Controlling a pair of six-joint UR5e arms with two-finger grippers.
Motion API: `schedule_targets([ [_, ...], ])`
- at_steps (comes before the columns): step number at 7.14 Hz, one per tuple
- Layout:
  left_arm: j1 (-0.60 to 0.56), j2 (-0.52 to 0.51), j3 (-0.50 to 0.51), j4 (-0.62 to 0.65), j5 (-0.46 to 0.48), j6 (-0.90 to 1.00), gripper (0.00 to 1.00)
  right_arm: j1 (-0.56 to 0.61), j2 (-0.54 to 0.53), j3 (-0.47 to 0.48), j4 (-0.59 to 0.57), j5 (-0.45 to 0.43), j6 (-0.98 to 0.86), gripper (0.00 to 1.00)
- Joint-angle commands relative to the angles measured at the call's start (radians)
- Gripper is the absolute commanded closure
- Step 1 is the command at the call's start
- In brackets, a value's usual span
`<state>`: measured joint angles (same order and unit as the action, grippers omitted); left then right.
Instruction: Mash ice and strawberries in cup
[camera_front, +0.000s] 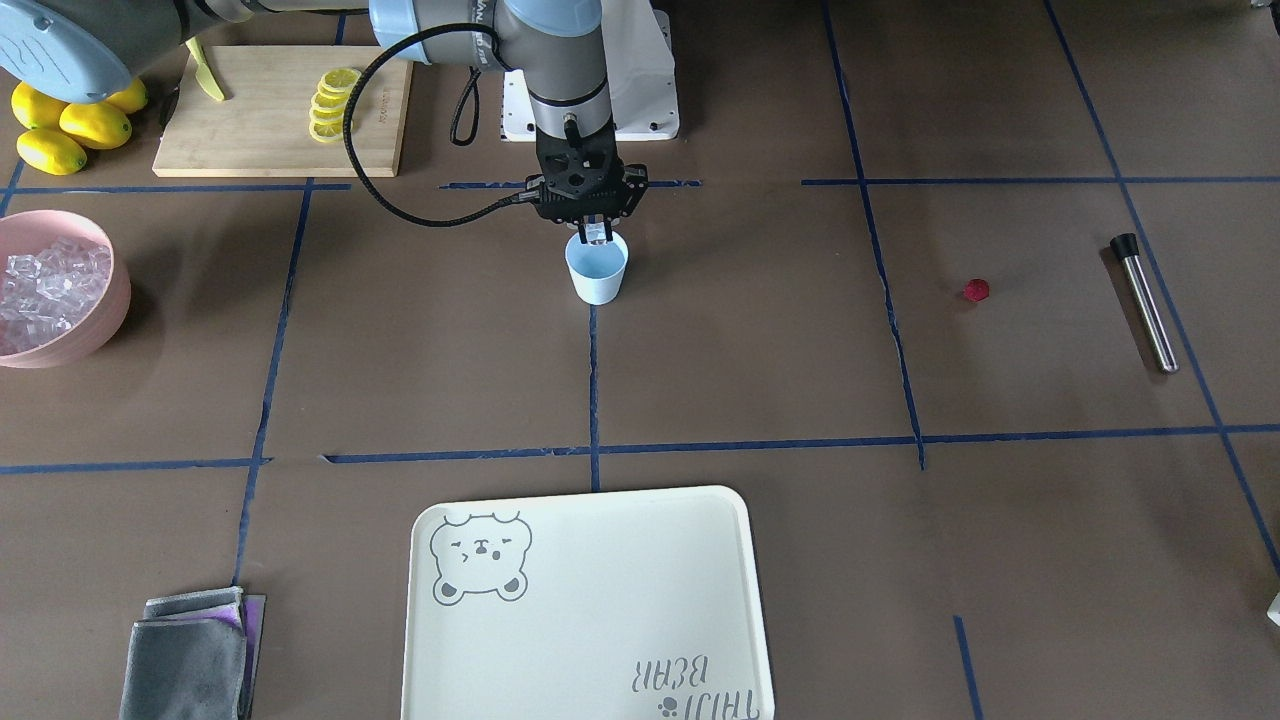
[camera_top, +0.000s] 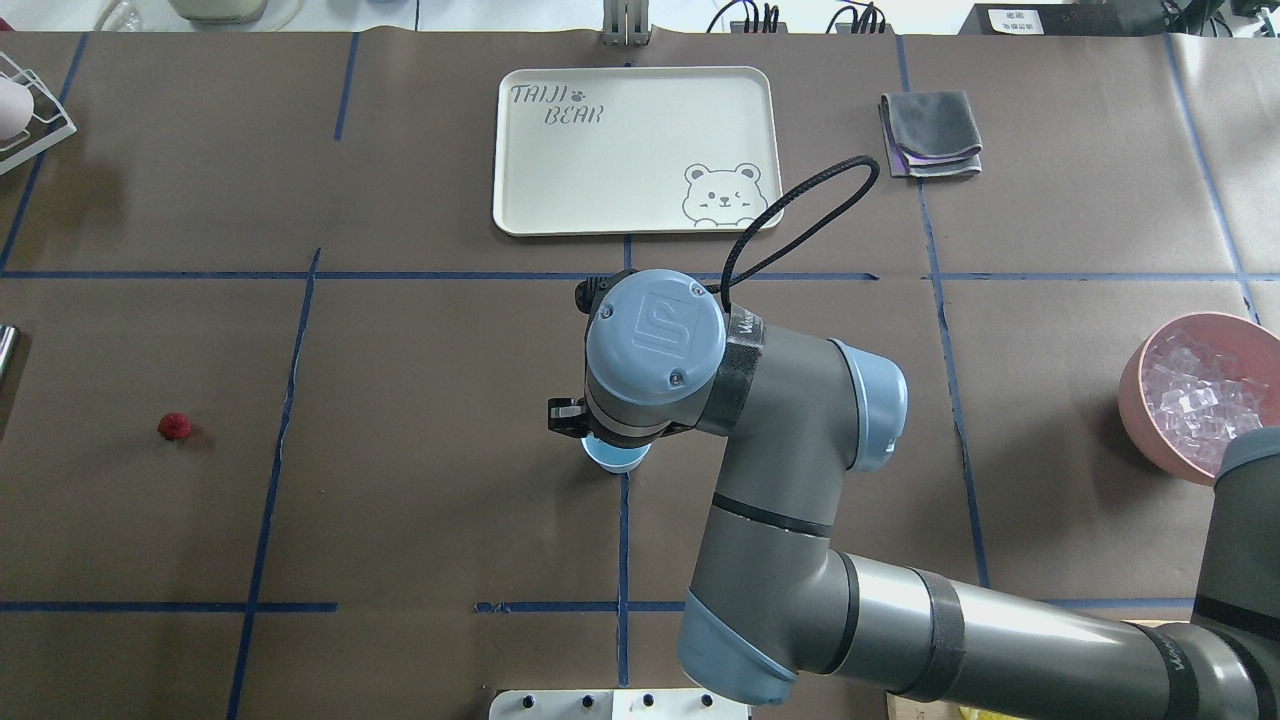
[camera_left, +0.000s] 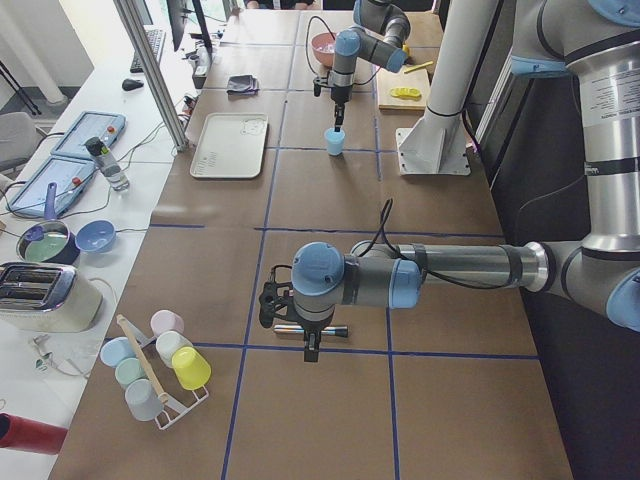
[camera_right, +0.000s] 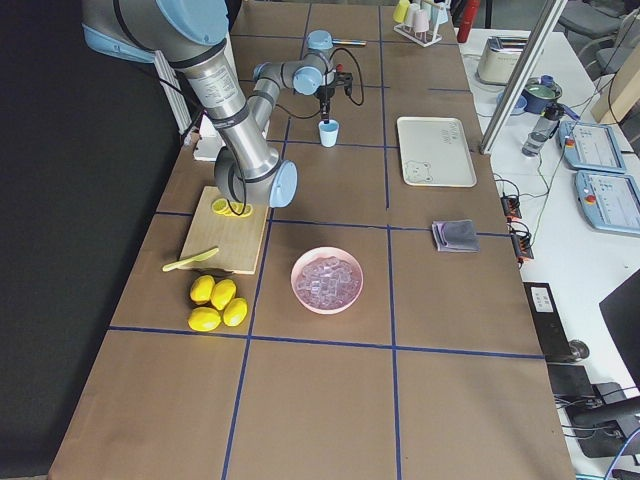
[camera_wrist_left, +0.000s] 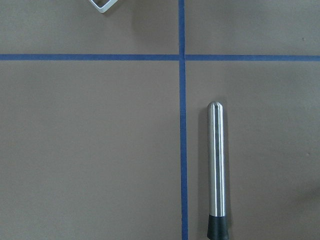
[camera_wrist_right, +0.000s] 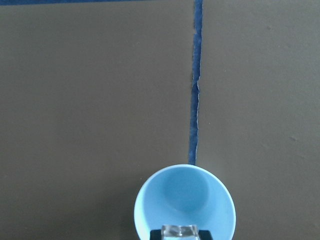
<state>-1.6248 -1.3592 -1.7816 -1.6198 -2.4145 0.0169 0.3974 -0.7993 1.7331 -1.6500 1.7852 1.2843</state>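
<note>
Right claw (camera_front: 597, 238) pinched on one ice cube (camera_wrist_right: 180, 231) just over the cup (camera_front: 597, 270).
The right wrist view looks straight into the cup: empty blue bottom, the cube hanging at its near rim. Overhead, the right arm (camera_top: 780, 420) hides all but a sliver of it. The left wrist view shows a steel rod (camera_wrist_left: 216, 170) lying on the surface (camera_front: 700, 350). The left claw (camera_left: 310, 345) shows only in the left side view, and its fingers are wide apart. The strawberry (camera_front: 976, 290) lies on the surface, well apart from the cup. The pink bowl (camera_front: 118, 300) is heaped with ice (camera_front: 45, 290).
</note>
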Motion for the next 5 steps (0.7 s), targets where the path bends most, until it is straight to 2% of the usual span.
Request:
schedule_targets([
  [1, 0.0, 0.0, 0.001, 0.0, 0.0, 0.0, 0.0, 0.0, 0.003, -0.001, 0.001, -0.007, -0.003, 0.92],
  [3, 0.0, 0.0, 0.001, 0.0, 0.0, 0.0, 0.0, 0.0, 0.003, 0.005, 0.004, -0.007, -0.003, 0.02],
  [5, 0.0, -0.001, 0.002, 0.0, 0.0, 0.0, 0.0, 0.001, 0.005, 0.016, 0.004, -0.009, 0.01, 0.01],
])
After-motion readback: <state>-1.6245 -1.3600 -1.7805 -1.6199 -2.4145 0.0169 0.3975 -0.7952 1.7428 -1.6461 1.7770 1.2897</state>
